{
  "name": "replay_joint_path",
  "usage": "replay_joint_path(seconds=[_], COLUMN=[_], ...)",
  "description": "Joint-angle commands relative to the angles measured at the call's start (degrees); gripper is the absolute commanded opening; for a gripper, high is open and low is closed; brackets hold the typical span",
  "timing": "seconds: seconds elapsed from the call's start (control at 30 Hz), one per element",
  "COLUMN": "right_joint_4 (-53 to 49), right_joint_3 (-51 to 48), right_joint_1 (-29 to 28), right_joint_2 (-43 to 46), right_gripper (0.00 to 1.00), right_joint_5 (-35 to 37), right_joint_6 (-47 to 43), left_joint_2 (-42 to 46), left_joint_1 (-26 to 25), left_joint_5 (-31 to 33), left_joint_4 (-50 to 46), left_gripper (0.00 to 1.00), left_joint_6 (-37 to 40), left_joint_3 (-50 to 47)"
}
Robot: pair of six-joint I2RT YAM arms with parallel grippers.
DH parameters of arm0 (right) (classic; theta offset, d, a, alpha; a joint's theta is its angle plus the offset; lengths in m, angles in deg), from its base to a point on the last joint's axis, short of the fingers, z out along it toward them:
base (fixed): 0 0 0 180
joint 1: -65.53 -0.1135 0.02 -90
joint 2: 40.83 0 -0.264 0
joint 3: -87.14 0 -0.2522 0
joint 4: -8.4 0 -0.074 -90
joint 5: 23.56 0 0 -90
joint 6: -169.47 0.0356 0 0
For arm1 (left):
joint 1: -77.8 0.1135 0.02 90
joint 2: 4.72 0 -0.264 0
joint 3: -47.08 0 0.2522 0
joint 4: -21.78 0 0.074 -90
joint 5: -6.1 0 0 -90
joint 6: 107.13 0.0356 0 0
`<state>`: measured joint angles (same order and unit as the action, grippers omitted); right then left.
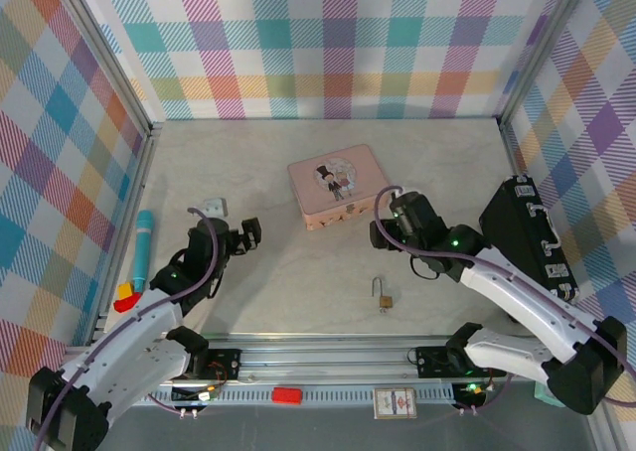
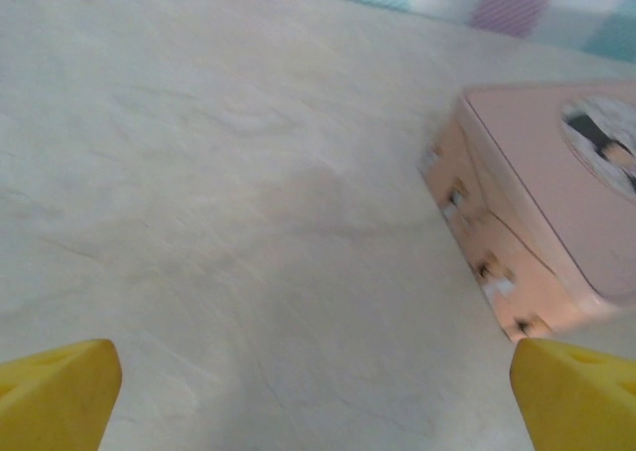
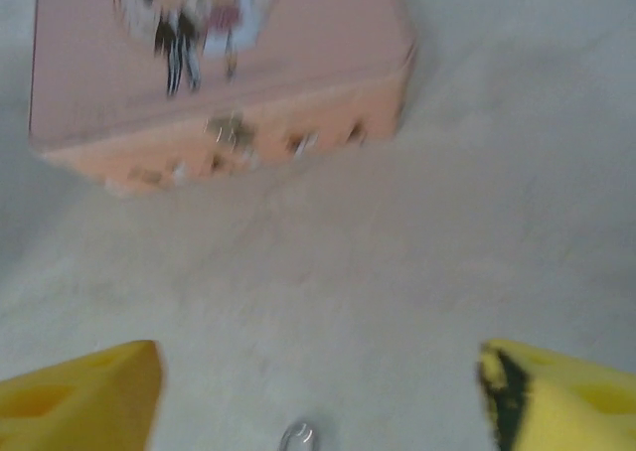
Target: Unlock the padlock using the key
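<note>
The small brass padlock (image 1: 384, 297) lies on the table near the front edge, its silver shackle pointing away from the arms. The top of the shackle (image 3: 298, 436) peeks in at the bottom of the right wrist view. The key is hidden. My right gripper (image 1: 386, 219) (image 3: 318, 396) hovers open just behind the padlock, facing the pink tin (image 1: 338, 185) (image 3: 214, 69), with nothing between its yellow fingertips (image 3: 84, 396). My left gripper (image 1: 229, 229) (image 2: 318, 401) stands wide open over bare table left of the tin (image 2: 542, 208), well away from the padlock.
A teal-capped cylinder (image 1: 142, 247) and a red and yellow piece (image 1: 126, 297) lie at the left wall. A small white camera mount sits on the left gripper. A black case (image 1: 532, 234) leans along the right wall.
</note>
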<state>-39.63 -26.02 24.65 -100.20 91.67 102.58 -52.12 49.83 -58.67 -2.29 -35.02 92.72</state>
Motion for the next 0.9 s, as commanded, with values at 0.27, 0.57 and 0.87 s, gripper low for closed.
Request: replay_joint_path(seconds=[0.27, 0.57, 0.87], right_joint_4=[27.76, 39.57, 61.77], right_joint_3=[-10.85, -18.94, -27.11], right_joint_1=[11.64, 24.27, 26.92], right_joint_2=[3.69, -7.25, -13.07], right_gripper=[0.99, 0.99, 0.99], right_joint_5=[9.69, 0.88, -5.69], right_joint_6=[-21.71, -20.58, -27.39], left_joint_2=[-8.85, -21.24, -32.51], left_joint_1=[6.95, 15.69, 21.56], left_joint_5=[17.40, 6.56, -5.77], left_joint_4=[20.23, 29.89, 46.02], left_gripper=[1.00, 1.00, 1.00], left_joint_6=[11.82, 13.56, 16.66], left_joint_3=[-2.28, -4.16, -7.26])
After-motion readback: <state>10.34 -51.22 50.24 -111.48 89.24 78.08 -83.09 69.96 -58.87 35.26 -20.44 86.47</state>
